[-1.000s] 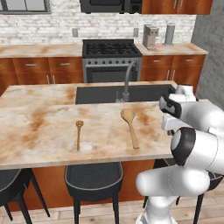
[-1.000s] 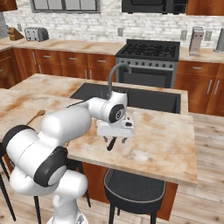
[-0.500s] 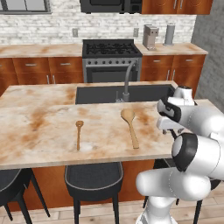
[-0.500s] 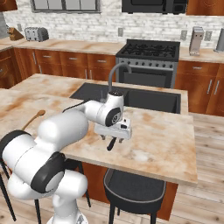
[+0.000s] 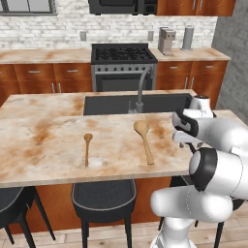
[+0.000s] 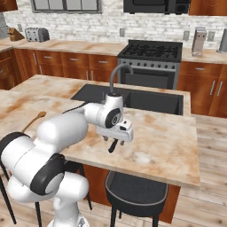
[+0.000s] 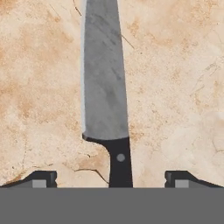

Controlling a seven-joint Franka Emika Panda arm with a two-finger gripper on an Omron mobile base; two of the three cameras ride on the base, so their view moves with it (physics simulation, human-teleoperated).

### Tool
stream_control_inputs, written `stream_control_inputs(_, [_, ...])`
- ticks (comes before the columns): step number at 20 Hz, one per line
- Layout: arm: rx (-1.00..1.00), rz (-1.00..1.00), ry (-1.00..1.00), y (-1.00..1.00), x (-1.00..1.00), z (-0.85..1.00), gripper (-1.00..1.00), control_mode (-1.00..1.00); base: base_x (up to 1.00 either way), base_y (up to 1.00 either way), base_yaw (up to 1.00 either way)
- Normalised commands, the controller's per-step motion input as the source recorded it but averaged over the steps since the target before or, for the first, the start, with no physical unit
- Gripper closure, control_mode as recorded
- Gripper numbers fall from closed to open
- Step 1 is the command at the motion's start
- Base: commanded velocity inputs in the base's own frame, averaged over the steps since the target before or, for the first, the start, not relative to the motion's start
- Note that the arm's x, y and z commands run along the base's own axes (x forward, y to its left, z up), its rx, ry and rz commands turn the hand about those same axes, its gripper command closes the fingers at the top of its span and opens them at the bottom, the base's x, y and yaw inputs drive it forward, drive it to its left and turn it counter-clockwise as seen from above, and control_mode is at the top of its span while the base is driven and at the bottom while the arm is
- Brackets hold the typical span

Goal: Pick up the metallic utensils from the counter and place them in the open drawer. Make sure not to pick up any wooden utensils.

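Directly beneath the white arm's pincer (image 7: 111, 180) lies a grey steel-bladed knife with a black riveted handle (image 7: 105, 87), flat on the beige, rust-stained marble worktop (image 7: 175, 87). The dark fingertips stand spread wide, one on each side of the handle, touching nothing — the approach step, I judge. Next: lower straight down and close on the handle.

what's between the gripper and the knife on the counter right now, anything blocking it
Nothing visible. In the hand view the knife lies flat on the bare counter, its black handle centred between the open gripper fingertips, with only marble on either side. The right base view shows the gripper just above the knife.
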Motion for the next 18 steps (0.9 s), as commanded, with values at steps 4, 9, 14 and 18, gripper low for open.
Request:
stream_control_inputs(4, [-0.11, 0.0, 0.0, 0.0, -0.41, 0.0, -1.0, -1.0, 0.0, 0.0, 0.0])
stream_control_inputs(9, [-0.02, 0.0, -0.01, 0.02, -0.09, -0.22, -1.0, -1.0, 0.0, 0.0, 0.0])
stream_control_inputs(14, [0.0, 0.0, -0.01, 0.05, 0.01, -0.53, -1.0, -1.0, 0.0, 0.0, 0.0])
stream_control_inputs(18, [0.0, 0.0, 0.0, 0.08, 0.0, -0.35, -1.0, -1.0, 0.0, 0.0, 0.0])
